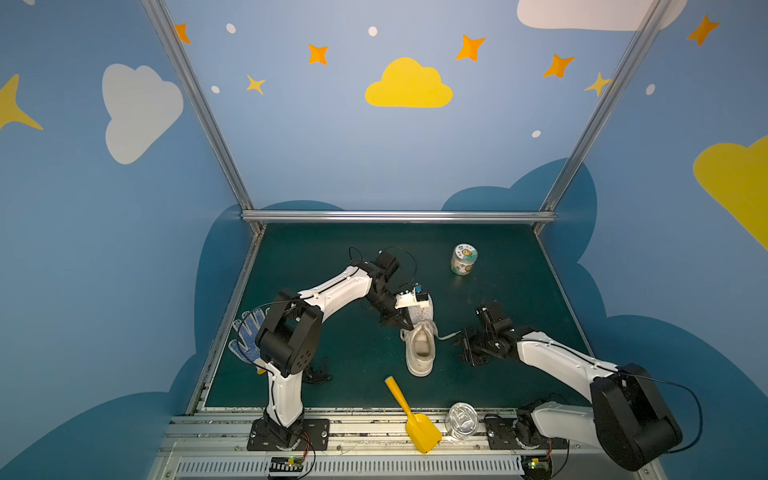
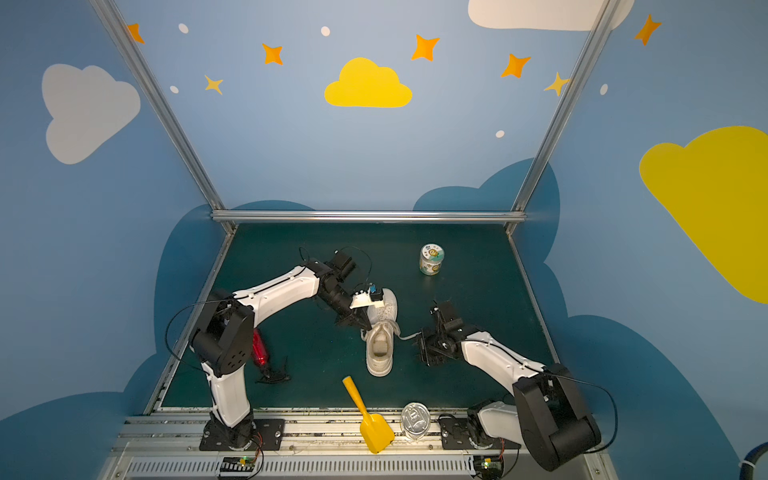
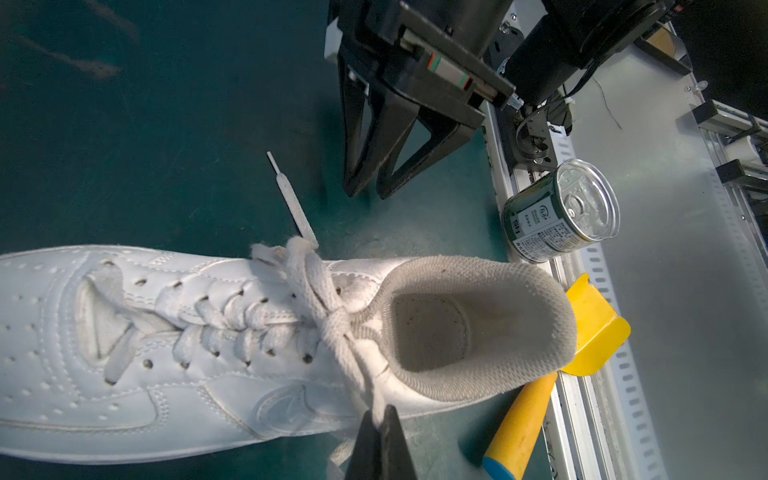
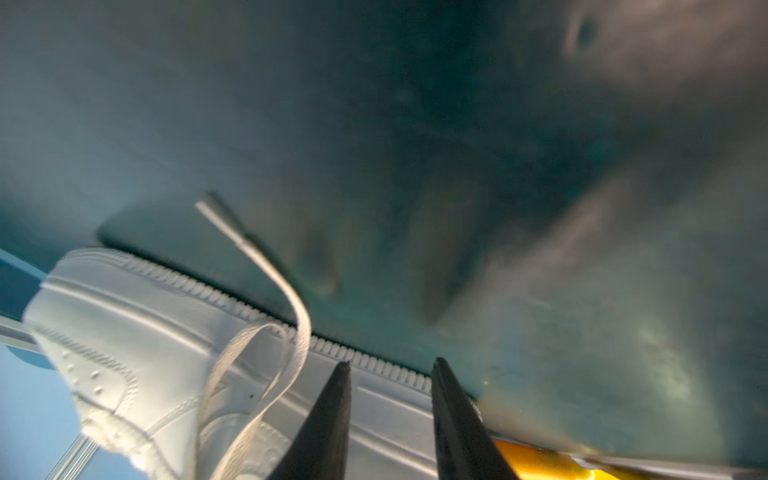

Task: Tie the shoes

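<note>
The white sneaker [image 1: 419, 349] lies mid-mat, heel toward the front, in both top views [image 2: 380, 349]. Its laces cross in a knot [image 3: 332, 320] above the tongue. My left gripper [image 3: 380, 415] is shut on the lace strand running off that knot, by the shoe's left side [image 1: 405, 326]. The other lace end [image 3: 291, 199] lies loose on the mat toward my right gripper [image 1: 466, 351]. In the right wrist view that gripper [image 4: 390, 365] stands open over the shoe's sole edge [image 4: 374, 365], nothing between its fingers. A lace loop [image 4: 266, 332] lies beside it.
A labelled jar [image 1: 464, 259] stands at the back right. A yellow shovel [image 1: 409, 415] and a tin can [image 1: 461, 419] lie at the front rail. A blue-dotted glove [image 1: 245, 336] lies under the left arm, and a red bottle [image 2: 260, 347] lies near it.
</note>
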Tool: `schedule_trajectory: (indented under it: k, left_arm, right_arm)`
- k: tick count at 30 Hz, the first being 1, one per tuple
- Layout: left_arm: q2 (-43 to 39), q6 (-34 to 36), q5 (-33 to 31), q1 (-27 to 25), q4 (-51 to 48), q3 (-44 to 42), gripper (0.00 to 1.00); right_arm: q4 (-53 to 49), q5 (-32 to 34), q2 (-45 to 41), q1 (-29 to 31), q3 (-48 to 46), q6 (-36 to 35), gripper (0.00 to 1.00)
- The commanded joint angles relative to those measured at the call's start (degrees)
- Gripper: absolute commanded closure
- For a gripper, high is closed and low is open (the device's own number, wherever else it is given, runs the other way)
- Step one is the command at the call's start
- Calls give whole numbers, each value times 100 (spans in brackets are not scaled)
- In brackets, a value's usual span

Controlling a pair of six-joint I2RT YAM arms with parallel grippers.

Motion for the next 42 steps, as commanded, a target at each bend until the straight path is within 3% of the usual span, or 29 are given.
schedule_trajectory:
  k: [1, 13, 22, 28, 37, 42]
  left_arm:
    - [-170, 58, 197, 2, -16, -41, 97]
    - [-154, 162, 221, -8, -82, -38, 97]
    - [-85, 197, 265, -7, -54, -1, 97]
    - [-17, 233, 334, 2, -81, 54, 97]
    - [-4, 261, 411, -4, -131, 100, 97]
    - [-3, 214, 439, -6, -86, 73, 97]
  right_arm:
    - [-831, 381, 101, 57, 194, -135, 66]
    - [-472, 348, 862, 331, 764, 174, 66]
    - [-342, 297, 1258, 403, 1090, 267, 58]
    - [162, 58, 1568, 499, 979, 662, 60]
    - [47, 252, 1765, 613, 1185, 743, 63]
    - [485, 205, 2020, 622, 1102, 949, 67]
